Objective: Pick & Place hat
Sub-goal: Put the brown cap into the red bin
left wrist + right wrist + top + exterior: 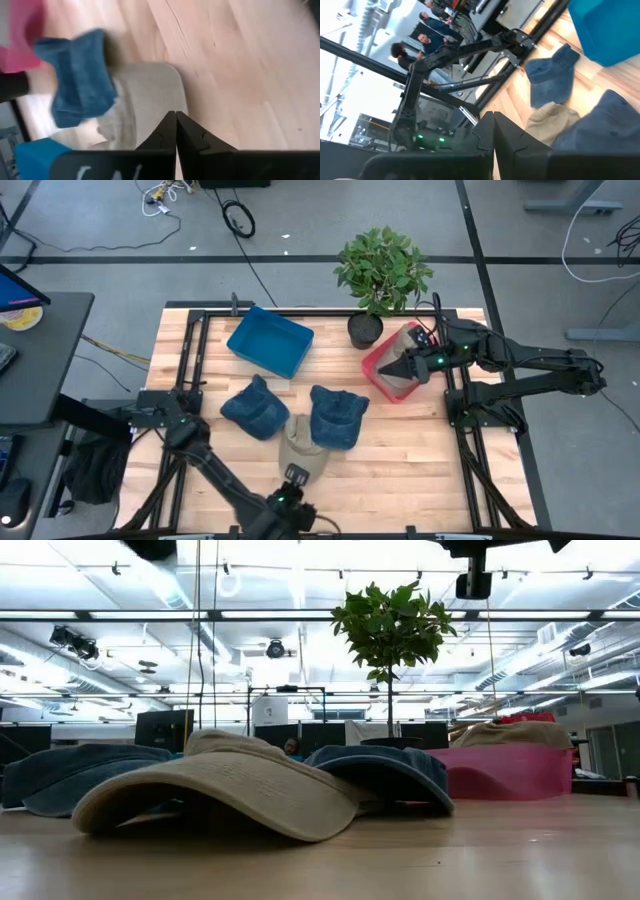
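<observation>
A tan hat [303,448] [220,790] lies flat on the wooden table, brim toward the near edge. Two blue hats [255,408] [338,415] lie just beyond it, the right one overlapping its far edge. My left gripper [293,476] [176,120] is shut over the tan hat's near brim [150,95], with nothing between its fingers. Over the pink bin [378,370] at the right my right gripper [398,368] [492,120] is shut with nothing in it. Another tan hat [510,733] lies in that bin.
A blue bin [270,340] stands at the far left. A potted plant [380,275] stands at the far edge, next to the pink bin. Bare wood lies along the table's near right. People stand in the room beyond the table.
</observation>
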`<act>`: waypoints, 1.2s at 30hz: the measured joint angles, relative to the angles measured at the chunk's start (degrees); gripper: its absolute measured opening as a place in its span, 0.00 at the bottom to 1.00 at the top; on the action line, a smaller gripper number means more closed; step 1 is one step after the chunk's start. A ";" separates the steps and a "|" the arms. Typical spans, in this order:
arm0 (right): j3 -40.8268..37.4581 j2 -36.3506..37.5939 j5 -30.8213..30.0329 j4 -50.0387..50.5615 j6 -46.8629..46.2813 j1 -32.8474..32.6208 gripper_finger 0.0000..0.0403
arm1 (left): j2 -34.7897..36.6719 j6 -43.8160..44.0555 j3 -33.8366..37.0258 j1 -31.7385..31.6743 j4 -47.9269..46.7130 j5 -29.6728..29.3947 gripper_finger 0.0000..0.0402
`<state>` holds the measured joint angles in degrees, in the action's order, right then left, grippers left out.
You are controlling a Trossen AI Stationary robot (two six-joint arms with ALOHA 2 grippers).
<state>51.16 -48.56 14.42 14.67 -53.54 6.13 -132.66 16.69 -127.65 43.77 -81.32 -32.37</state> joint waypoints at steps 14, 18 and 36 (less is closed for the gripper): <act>0.00 0.00 -0.01 -2.31 -0.02 0.00 0.02 | 0.35 1.98 -1.69 1.10 1.50 5.97 0.17; 0.00 0.00 -0.01 -2.31 -0.02 0.00 0.02 | 0.35 1.91 -1.67 1.24 2.36 5.12 0.36; 0.00 -0.01 -0.01 -2.19 -1.53 0.00 0.02 | 0.35 8.15 19.69 -0.35 12.56 -0.03 0.66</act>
<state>51.16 -48.56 14.41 12.49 -55.07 6.13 -132.31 24.84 -107.95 43.42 -68.76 -32.40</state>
